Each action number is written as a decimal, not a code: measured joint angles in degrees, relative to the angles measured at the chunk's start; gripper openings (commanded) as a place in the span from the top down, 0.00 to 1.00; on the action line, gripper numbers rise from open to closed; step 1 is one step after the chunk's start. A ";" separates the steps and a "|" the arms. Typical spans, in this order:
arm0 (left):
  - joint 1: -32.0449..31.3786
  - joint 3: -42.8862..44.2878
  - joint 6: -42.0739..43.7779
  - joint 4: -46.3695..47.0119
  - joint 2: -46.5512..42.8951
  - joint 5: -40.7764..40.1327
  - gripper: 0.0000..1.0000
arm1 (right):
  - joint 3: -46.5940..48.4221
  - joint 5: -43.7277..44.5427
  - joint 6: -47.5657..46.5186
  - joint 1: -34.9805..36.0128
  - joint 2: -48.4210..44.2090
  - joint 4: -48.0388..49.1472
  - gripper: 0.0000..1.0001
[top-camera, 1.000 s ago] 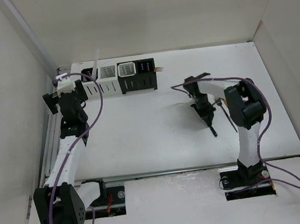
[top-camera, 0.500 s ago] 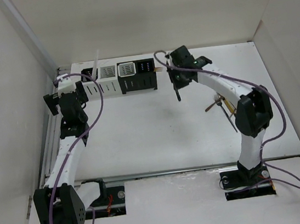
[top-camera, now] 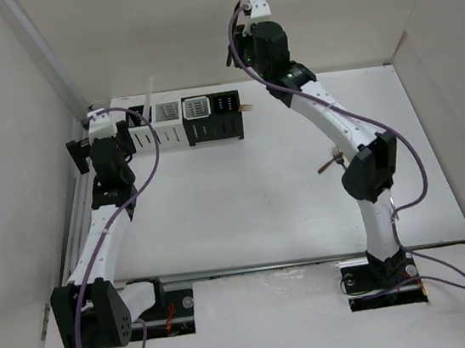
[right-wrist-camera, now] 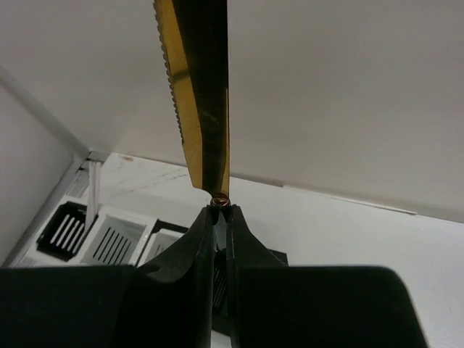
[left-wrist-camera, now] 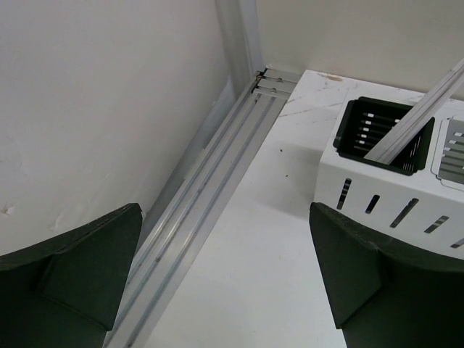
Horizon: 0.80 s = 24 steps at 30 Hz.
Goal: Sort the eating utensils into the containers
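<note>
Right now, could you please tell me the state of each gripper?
Left gripper: open, empty.
Right gripper: closed on a gold serrated knife.

Glossy gold metal knife; matt white plastic caddy; dull aluminium rail; smooth white table.

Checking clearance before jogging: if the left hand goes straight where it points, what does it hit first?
Probably the white wall near the far end of the aluminium rail; depth is hard to judge. The left hand is open.
</note>
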 measured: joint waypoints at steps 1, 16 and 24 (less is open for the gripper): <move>0.00 0.28 0.13 -0.09 0.37 0.02 0.00 | 1.68 0.37 0.00 0.24 1.95 0.61 1.00; 0.00 1.16 1.01 -0.72 1.92 -0.09 0.00 | 4.74 0.26 0.15 9.05 15.06 9.11 1.00; 0.00 1.16 1.01 -1.09 1.92 -0.09 0.00 | 1.07 1.55 -1.18 9.66 20.00 9.57 1.00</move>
